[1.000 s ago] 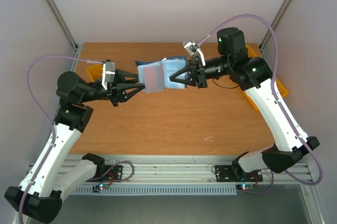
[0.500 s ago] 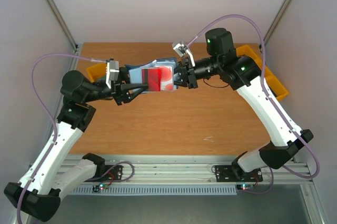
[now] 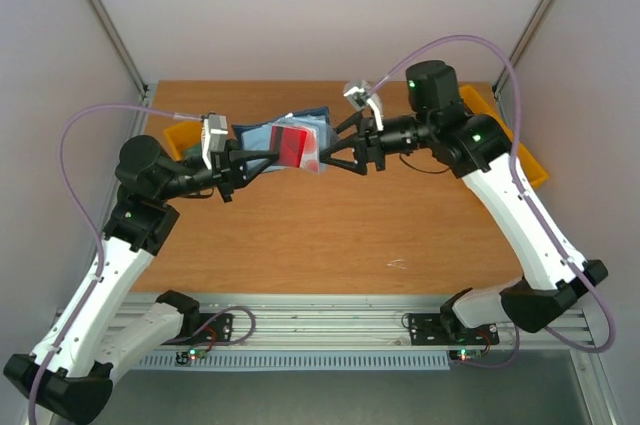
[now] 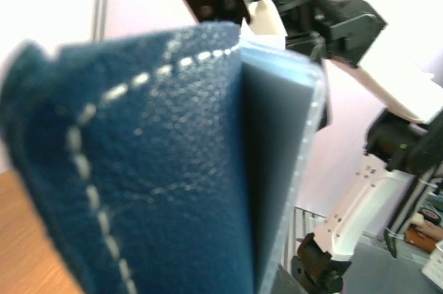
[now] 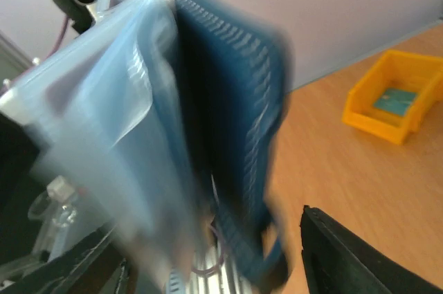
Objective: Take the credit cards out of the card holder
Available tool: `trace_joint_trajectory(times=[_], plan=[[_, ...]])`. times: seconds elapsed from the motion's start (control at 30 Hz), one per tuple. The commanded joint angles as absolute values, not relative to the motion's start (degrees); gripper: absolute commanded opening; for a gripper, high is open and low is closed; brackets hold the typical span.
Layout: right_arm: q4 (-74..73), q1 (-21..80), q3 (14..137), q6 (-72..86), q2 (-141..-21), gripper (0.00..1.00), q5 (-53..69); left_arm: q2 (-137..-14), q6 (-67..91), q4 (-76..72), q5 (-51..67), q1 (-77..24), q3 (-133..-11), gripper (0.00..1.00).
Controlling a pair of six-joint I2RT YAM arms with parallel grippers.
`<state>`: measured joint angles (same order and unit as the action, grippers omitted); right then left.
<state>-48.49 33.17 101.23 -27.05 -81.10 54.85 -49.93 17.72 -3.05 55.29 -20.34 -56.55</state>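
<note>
The left gripper (image 3: 262,157) is closed on the left edge of the card holder (image 3: 256,134) and holds it in the air above the table (image 3: 330,235). A whitish credit card (image 3: 293,145) with a red patch shows in its pale sleeves. The right gripper (image 3: 325,150) is spread wide at the holder's right side. Its wrist view is too blurred to tell whether the fingers touch it. A yellow bin (image 5: 394,93) sits on the table well apart.
</note>
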Motion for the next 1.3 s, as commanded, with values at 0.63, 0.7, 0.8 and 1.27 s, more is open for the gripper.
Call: trace_joint_trajectory(times=[0.63, 0.7, 0.8, 1.27], plan=[[-48.1, 32.4, 103.1, -28.8, -82.8, 0.88, 61.0, -49.8, 21.3, -10.2, 61.0, -19.9, -56.1, 0.00], [-47.9, 32.4, 102.9, -28.8, -83.0, 0.57, 62.5, -49.7, 21.4, -10.0, 60.8, -19.9, -56.2, 0.00], [-47.4, 32.4, 102.1, -29.2, -82.0, 0.24, 63.0, -49.6, 21.4, -8.3, 58.6, -19.6, -56.1, 0.00], [-59.2, 31.9, 106.8, -20.9, -84.1, 0.01, 33.6, -51.5, 8.0, 24.7, -1.4, -18.1, -57.5, 0.63]])
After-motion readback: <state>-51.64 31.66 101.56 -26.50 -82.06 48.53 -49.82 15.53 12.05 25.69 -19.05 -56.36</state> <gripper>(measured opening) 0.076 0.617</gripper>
